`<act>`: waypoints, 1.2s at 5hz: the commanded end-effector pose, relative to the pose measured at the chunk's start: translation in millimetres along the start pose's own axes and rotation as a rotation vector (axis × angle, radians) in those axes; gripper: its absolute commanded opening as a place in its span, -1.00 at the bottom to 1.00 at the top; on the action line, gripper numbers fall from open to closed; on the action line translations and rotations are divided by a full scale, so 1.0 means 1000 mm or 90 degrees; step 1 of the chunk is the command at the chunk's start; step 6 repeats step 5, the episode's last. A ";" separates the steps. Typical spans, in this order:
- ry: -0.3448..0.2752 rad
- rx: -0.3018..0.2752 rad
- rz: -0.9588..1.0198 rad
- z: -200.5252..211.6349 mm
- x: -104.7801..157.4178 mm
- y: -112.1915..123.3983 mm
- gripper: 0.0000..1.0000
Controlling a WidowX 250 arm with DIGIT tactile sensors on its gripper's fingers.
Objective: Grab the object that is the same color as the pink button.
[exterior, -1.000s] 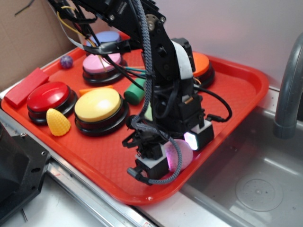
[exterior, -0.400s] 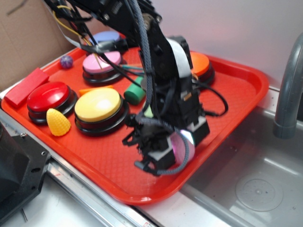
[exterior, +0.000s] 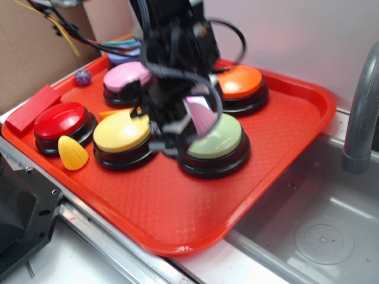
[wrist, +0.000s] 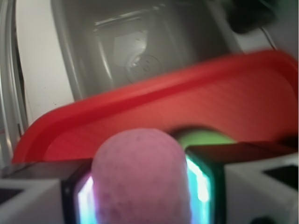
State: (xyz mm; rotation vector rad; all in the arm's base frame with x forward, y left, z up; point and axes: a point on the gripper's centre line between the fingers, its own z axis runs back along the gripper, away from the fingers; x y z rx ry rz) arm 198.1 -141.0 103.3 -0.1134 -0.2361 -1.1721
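Pink dome on black base, the pink button (exterior: 127,77) sits at the left rear of the red tray (exterior: 284,154). To its right the gripper (exterior: 188,121) is closed on the pink ball (wrist: 139,179), raised above the green button (exterior: 216,139). The ball looks light, round, perhaps slippery; its 2 sides at the widest middle seem the safest hold.

Arm (exterior: 172,53) motion-blurred; pink ball (wrist: 140,179) cut off below.
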 end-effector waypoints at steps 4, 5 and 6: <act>0.248 0.132 0.732 0.079 -0.103 0.051 -1.00; 0.253 0.125 0.728 0.080 -0.104 0.050 -1.00; 0.253 0.125 0.728 0.080 -0.104 0.050 -1.00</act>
